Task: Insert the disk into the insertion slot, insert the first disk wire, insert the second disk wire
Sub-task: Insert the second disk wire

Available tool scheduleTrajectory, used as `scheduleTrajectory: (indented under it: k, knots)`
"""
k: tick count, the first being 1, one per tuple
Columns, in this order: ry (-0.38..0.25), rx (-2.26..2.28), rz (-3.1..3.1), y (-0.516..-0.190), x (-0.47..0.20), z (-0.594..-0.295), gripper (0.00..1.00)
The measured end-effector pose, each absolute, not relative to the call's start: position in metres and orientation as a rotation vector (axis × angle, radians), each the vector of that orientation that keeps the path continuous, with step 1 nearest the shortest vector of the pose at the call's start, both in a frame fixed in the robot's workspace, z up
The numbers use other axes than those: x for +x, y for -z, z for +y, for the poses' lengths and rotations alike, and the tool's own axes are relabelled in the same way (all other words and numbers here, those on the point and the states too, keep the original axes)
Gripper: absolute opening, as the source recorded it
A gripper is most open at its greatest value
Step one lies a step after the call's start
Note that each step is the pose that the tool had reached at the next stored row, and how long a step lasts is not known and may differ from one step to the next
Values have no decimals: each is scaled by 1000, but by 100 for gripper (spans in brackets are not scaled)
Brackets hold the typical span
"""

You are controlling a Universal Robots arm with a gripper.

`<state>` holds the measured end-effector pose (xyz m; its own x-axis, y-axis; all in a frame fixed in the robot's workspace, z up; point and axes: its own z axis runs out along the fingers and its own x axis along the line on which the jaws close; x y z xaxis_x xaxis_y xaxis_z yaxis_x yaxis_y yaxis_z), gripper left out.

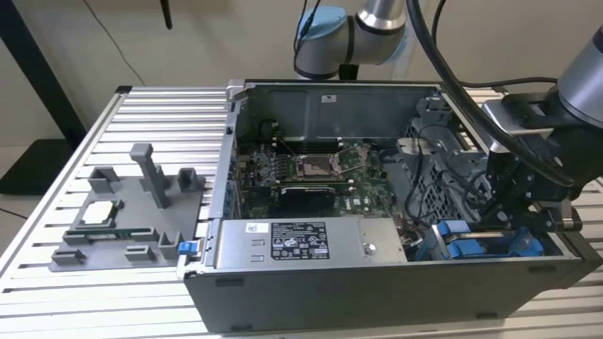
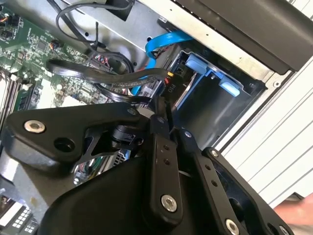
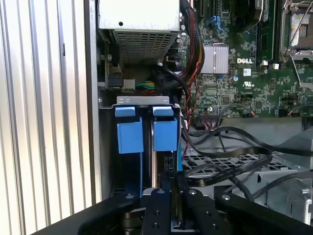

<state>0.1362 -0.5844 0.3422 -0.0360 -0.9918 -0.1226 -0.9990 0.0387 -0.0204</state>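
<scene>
Now the black gripper, fingers nearly closed on something dark and thin, hangs over the grey sheet-metal insertion slot with blue fittings, where tangled black cables could snag it.

Setting: robotics lab or test bench. You have before you a ribbed aluminium-profile table; an open grey computer case at its middle, motherboard exposed; a grey printed fixture holding loose parts near the edge at the exterior view's left; a jointed industrial arm mounted behind, cables trailing; plain pale walls.
</scene>
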Motion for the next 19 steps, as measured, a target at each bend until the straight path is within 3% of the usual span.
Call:
scheduleTrajectory:
  k: [16,17,19]
  knots:
    - [-107,-2107,2188,-334,136,-584,0]
    - [-109,-2106,2187,-334,137,-583,100]
    - [-112,-2107,2187,-338,137,-584,100]
